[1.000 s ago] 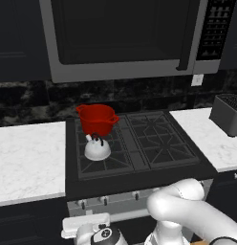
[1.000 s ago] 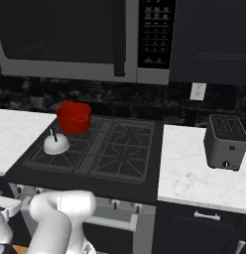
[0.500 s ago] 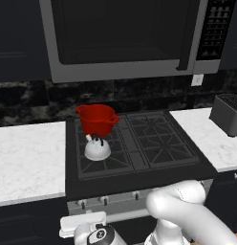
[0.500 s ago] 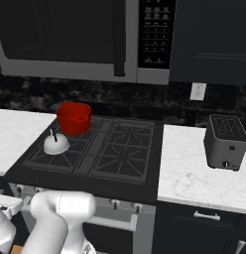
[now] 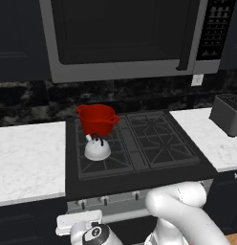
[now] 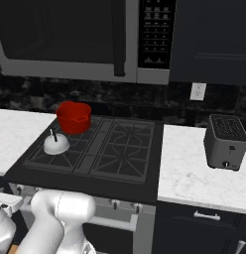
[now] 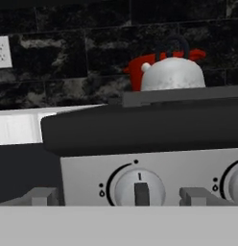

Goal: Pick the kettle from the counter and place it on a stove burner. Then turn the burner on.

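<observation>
The small white-silver kettle [image 5: 97,149] [image 6: 56,144] [image 7: 172,74] stands upright on the front-left stove burner [image 5: 112,162] [image 6: 48,158] of the black cooktop, free of any grip. My gripper [image 7: 120,199] is low in front of the stove's grey control panel. It is open, and its fingertips [image 7: 41,196] stand wide apart on either side of the leftmost round knob [image 7: 139,190]. The knob's pointer stands straight up. The hand [image 5: 87,232] [image 6: 3,223] hangs below the stove's front edge.
A red two-handled pot [image 5: 96,118] [image 6: 74,117] [image 7: 135,74] sits on the rear-left burner, right behind the kettle. A second knob [image 7: 233,182] lies to the right. A toaster [image 5: 228,114] [image 6: 224,141] stands on the right counter. A microwave [image 5: 120,38] hangs above the stove.
The hand has crept very slightly in front of the stove. Kettle and red pot have stayed put.
</observation>
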